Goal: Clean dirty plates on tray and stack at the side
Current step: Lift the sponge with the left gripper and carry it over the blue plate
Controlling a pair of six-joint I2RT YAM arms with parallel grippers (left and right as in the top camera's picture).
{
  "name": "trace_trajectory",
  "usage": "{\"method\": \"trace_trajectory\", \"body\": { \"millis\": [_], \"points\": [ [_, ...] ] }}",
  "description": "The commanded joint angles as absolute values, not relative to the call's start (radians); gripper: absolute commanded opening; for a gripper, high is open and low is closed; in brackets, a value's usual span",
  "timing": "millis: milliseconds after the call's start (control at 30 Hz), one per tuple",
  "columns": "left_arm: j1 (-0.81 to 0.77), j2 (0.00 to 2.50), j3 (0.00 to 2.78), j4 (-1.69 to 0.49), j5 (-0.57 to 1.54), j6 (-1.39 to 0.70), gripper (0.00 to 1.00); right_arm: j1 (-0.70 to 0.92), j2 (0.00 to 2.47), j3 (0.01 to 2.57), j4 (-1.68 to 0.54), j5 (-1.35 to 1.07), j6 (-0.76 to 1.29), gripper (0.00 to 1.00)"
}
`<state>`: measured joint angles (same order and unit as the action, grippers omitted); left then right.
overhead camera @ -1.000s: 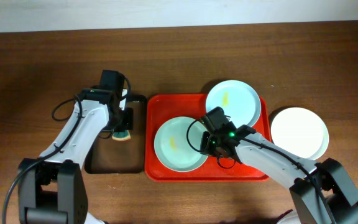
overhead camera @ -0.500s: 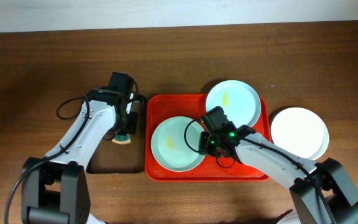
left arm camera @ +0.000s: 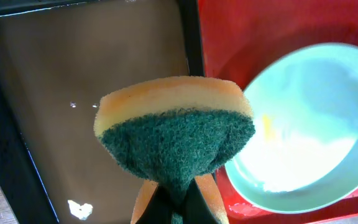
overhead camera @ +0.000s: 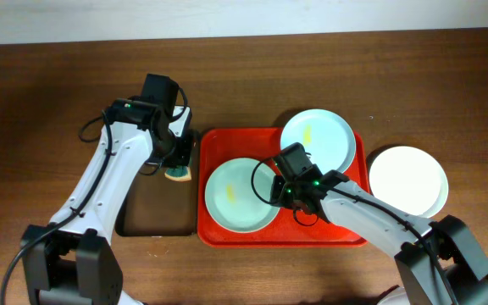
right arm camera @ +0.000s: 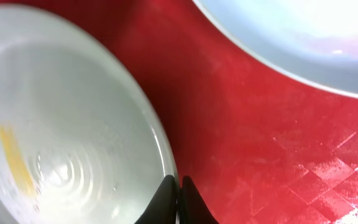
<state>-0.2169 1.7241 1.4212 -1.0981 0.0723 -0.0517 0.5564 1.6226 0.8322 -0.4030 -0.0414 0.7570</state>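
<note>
We're looking at a dark brown wood-grain table (overhead camera: 49, 76), with a pale wall strip (overhead camera: 244, 13) running along its far edge. The red tray (overhead camera: 227, 142) is sitting mid-table, and its floor is showing a fine checkered texture in the right wrist view.

A black tray (overhead camera: 146, 216) is lying just left of the red tray, rims almost touching. We're seeing a few white specks on its glossy floor.

- Near plate (overhead camera: 231, 199): sitting in the red tray's front-left part and carrying a yellow smear.
- Far plate (overhead camera: 316, 140): sitting in the red tray's back-right corner and overhanging the far rim, also yellow-smeared.
- Third plate (overhead camera: 407, 180): lying on the bare table just right of the red tray, looking clean.

The left end effector (left arm camera: 179, 208) is clamping a sponge (left arm camera: 173, 130), yellow foam with a green scouring face. It's holding it over the black tray's edge, right beside the red tray's left rim.

The right end effector (right arm camera: 178, 194) is sitting inside the red tray. Its fingers are pinched tight on the near plate's right rim.
</note>
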Motion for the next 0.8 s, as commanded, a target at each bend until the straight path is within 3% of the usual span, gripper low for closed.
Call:
{"method": "trace_trajectory", "body": {
  "millis": [0,133,167,200,233,333,467,767],
  "points": [
    [-0.22,1.705,1.407,-1.093,0.09,-0.04,0.0,0.562,1.63,0.828,-0.416,-0.023,0.761,0.04],
    [-0.22,1.705,1.407,-1.094,0.09,-0.04,0.0,0.561,1.629,0.832,-0.431,-0.121,0.76,0.04],
    [-0.22,1.705,1.407,-1.094,0.09,-0.041,0.0,0.561,1.629,0.832,-0.422,-0.115,0.76,0.15],
    [-0.22,1.705,1.407,-1.093,0.089,-0.041,0.0,0.561,1.63,0.832,-0.404,-0.104,0.76,0.37],
    [-0.22,1.705,1.407,-1.093,0.089,-0.04,0.0,0.561,1.63,0.832,-0.398,-0.068,0.76,0.4],
    [-0.22,1.705,1.407,-1.094,0.089,-0.04,0.0,0.561,1.63,0.832,-0.395,0.002,0.76,0.31],
    [-0.22,1.705,1.407,-1.094,0.089,-0.041,0.0,0.564,1.63,0.832,-0.403,-0.023,0.76,0.04],
    [-0.285,1.707,1.407,-1.07,0.049,-0.219,0.0,0.563,1.63,0.831,-0.403,-0.112,0.76,0.04]
  ]
}}
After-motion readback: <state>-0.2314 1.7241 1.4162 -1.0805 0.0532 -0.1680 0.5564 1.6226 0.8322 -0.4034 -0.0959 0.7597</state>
